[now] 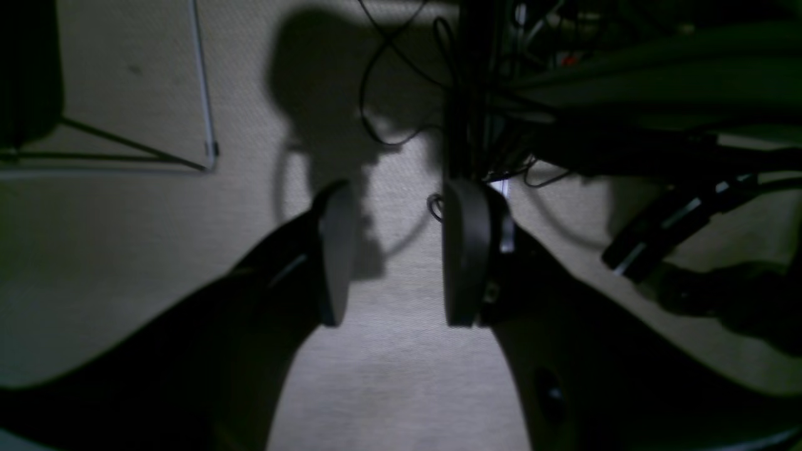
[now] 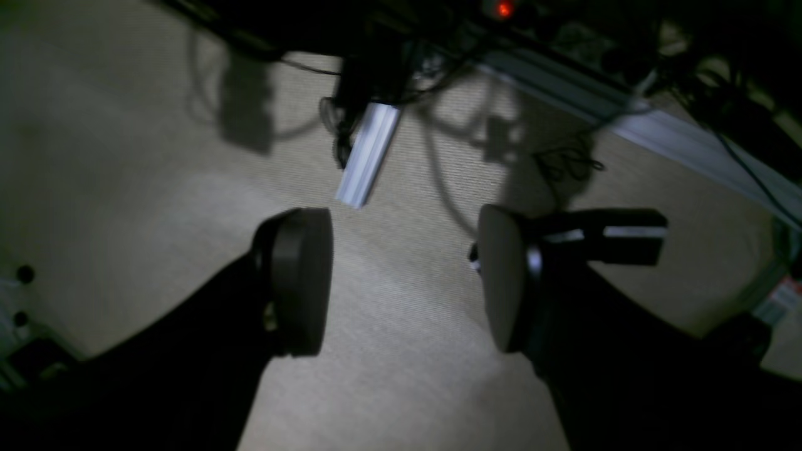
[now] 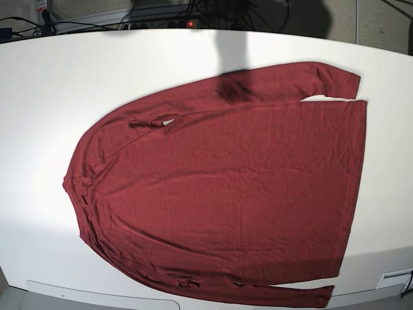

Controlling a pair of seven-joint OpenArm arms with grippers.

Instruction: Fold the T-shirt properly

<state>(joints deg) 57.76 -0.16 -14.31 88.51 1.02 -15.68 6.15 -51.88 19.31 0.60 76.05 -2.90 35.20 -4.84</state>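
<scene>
The maroon long-sleeved T-shirt [image 3: 226, 181] lies spread flat on the white table [image 3: 58, 84] in the base view, collar end at the left, hem at the right, one sleeve along the top edge and one along the bottom. No gripper shows in the base view. The left gripper [image 1: 391, 254] is open and empty, seen over beige carpet in the left wrist view. The right gripper [image 2: 404, 282] is open and empty, also over carpet in the right wrist view. The shirt shows in neither wrist view.
Cables and a power strip [image 3: 168, 22] lie behind the table's far edge. The left wrist view shows a metal chair frame [image 1: 200, 94] and dangling cables [image 1: 388, 75]. The right wrist view shows an aluminium profile [image 2: 369, 156] and frame rail [image 2: 689, 150].
</scene>
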